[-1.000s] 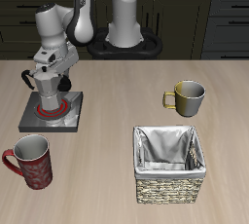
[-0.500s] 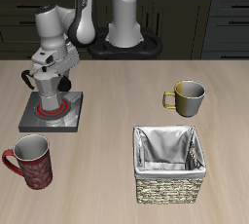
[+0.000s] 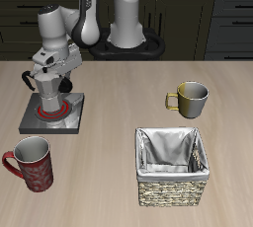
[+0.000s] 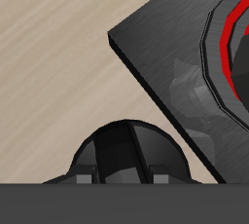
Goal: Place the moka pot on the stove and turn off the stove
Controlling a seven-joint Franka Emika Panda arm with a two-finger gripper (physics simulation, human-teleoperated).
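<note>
Silver faceted moka pot (image 3: 49, 95) stands on the red spiral burner of the dark grey square stove (image 3: 69, 119); the robot's hand (image 3: 54, 66) sits behind the pot, finger state indiscernible. Nearby on the wooden bench (image 3: 119, 93): red mug (image 3: 30, 162), olive-metal mug (image 3: 188, 99), woven basket (image 3: 173, 167).

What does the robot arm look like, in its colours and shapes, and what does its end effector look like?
The robot arm is built of rounded, glossy white segments with dark grey bands at the joints, on a white base sitting on a round black plate. The end effector is a light grey, boxy block with darker parts beneath. No cables or markings can be seen.
</note>
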